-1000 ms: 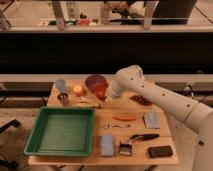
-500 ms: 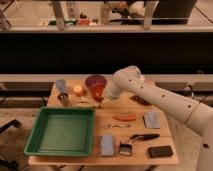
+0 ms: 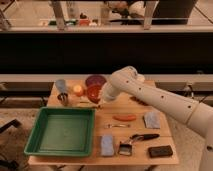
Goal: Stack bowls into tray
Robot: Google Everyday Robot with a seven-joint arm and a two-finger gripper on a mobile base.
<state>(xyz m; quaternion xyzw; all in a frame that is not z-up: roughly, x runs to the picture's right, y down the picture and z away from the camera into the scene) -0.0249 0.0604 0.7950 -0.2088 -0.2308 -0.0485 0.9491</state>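
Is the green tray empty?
Empty: the tray floor is bare. The purple bowl and red bowl sit outside it, the gripper by the red one.

Warm, dim indoor light; soft focus throughout.
Desk [image 3: 161, 132] evenly lit, black band behind its back edge; gripper [image 3: 98, 103] near back edge sits under the bright pale arm [image 3: 150, 97].

Only 1 view: set high at the near side of the table [image 3: 167, 134], facing forward and down across it, at middling range. Whole tabletop in shot, with arm [image 3: 150, 97] entering from right and gripper [image 3: 100, 103] at the red-orange bowl [image 3: 93, 91] toward the far edge.
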